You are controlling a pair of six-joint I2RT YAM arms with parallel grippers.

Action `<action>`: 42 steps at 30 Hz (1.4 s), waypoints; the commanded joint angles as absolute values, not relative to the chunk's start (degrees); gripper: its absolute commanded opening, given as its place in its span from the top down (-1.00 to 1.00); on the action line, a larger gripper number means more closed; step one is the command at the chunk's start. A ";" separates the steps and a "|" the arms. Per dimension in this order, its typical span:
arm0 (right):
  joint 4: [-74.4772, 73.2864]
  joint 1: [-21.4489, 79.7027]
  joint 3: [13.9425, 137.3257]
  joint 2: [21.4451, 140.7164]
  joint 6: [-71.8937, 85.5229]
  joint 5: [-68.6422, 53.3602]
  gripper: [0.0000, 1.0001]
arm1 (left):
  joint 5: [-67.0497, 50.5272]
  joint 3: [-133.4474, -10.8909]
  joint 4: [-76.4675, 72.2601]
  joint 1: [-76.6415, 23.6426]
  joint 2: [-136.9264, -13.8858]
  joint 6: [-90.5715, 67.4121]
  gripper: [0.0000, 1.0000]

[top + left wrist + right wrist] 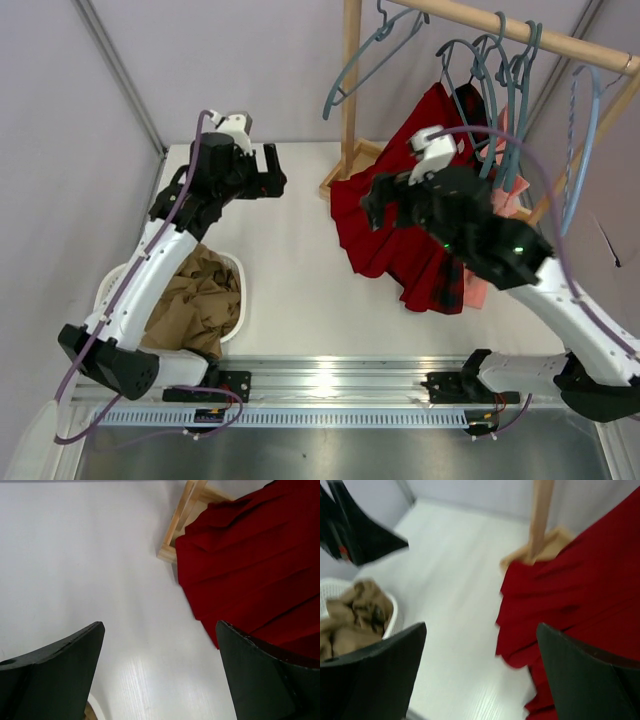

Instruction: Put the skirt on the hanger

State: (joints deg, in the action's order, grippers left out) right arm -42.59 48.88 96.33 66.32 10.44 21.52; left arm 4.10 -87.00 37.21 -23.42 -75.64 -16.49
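Two grippers, both spread wide, both empty. The left gripper (272,172) (160,627) hangs over bare table (290,260), and the skirt (375,225) (250,570) sits off to its right, clear of its fingers. Across the way, the right gripper (372,208) (480,627) hovers right at the skirt's (580,595) left edge, red cloth filling the view past its right-hand finger, no contact that I can see. The skirt drapes down beside the wooden rack (351,80) and pools at its foot, a plaid garment (447,287) next to it. Up on the rail (520,30), one hanger (383,33) dangles bare; whether another one carries the skirt's top, I cannot tell.
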 commanded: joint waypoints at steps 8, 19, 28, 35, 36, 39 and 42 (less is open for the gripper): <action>-8.98 51.42 56.36 53.27 23.11 6.86 -0.99 | 2.29 -71.38 32.61 -22.50 -60.31 -13.18 -0.99; -3.87 51.42 43.86 53.79 26.19 10.28 -0.99 | 6.15 -51.16 37.43 -22.50 -36.84 -22.58 -0.99; -5.36 51.24 48.34 56.77 26.89 14.14 -0.99 | 8.70 -49.66 38.32 -22.50 -32.70 -23.65 -0.99; -4.49 50.98 47.99 56.43 27.86 14.68 -0.99 | 8.44 -49.75 36.13 -22.50 -33.05 -22.50 -0.99; -4.13 50.89 47.64 56.16 27.69 14.68 -0.99 | 8.35 -49.66 35.86 -22.50 -33.39 -22.41 -0.99; -3.95 49.93 47.64 56.07 28.39 15.20 -0.99 | 9.22 -49.31 34.98 -22.50 -33.66 -22.15 -0.99; -5.36 48.96 48.16 56.43 29.18 15.38 -0.98 | 10.98 -49.04 34.45 -22.50 -33.75 -21.71 -0.99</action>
State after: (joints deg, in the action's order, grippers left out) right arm -6.90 49.82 46.39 57.23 27.55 13.54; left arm 8.95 -49.45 37.34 -22.98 -33.50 -22.44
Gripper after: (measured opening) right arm 0.992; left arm 0.994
